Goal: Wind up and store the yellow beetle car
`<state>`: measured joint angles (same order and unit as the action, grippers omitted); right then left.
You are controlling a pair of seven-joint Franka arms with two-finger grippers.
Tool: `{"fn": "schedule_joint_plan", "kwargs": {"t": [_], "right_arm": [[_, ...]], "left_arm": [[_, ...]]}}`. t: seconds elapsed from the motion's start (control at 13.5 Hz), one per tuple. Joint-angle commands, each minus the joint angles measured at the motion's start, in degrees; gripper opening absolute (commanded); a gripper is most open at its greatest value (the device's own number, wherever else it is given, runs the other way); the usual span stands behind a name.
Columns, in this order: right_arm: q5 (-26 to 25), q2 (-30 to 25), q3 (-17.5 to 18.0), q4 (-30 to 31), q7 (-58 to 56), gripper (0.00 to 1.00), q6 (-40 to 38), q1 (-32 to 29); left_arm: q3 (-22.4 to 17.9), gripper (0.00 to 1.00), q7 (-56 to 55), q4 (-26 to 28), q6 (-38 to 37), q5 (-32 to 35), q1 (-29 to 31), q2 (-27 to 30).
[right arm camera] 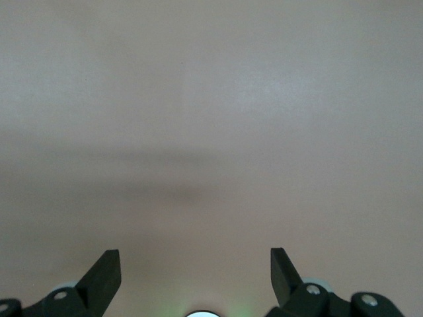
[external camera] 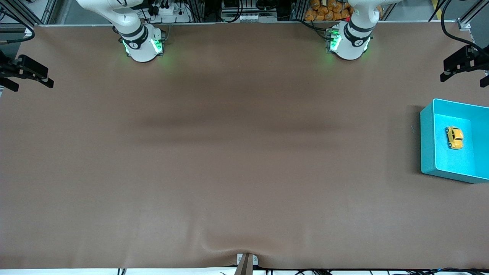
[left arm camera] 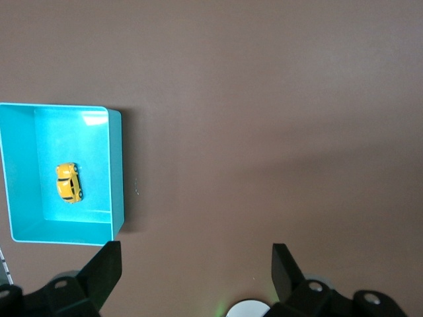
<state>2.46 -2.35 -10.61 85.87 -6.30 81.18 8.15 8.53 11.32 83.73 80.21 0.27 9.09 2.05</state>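
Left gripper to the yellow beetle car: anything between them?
Only the teal bin's wall. Left wrist view shows the left gripper open above bare table; the yellow beetle car sits inside.

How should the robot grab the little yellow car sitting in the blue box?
Probably from straight above, since the teal bin's walls block the sides. The yellow beetle car sits upright on the bin floor, clear of the walls, so the open left gripper could pinch its two long flanks across the narrow, rounded body.

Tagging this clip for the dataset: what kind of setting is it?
Likely a robotics lab bench: two arm bases bolted along a brown-covered table, aluminium framing and cabling at its edge, and a teal bin holding the yellow beetle car.
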Motion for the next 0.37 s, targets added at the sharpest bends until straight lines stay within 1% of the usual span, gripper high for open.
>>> {"fn": "schedule_joint_plan", "kwargs": {"t": [0.0, 0.3], "right_arm": [[-0.53, 0.77, 0.50, -1.67, -0.29, 1.00, -1.20, -0.68], [-0.53, 0.85, 0.42, -1.67, -0.29, 1.00, -1.20, -0.68]], "left_arm": [[0.26, 1.00, -0.16, 0.20, -1.54, -0.62, 0.14, 0.85], [0.26, 1.00, 0.37, 0.20, -1.90, -0.27, 0.14, 0.77]]}}
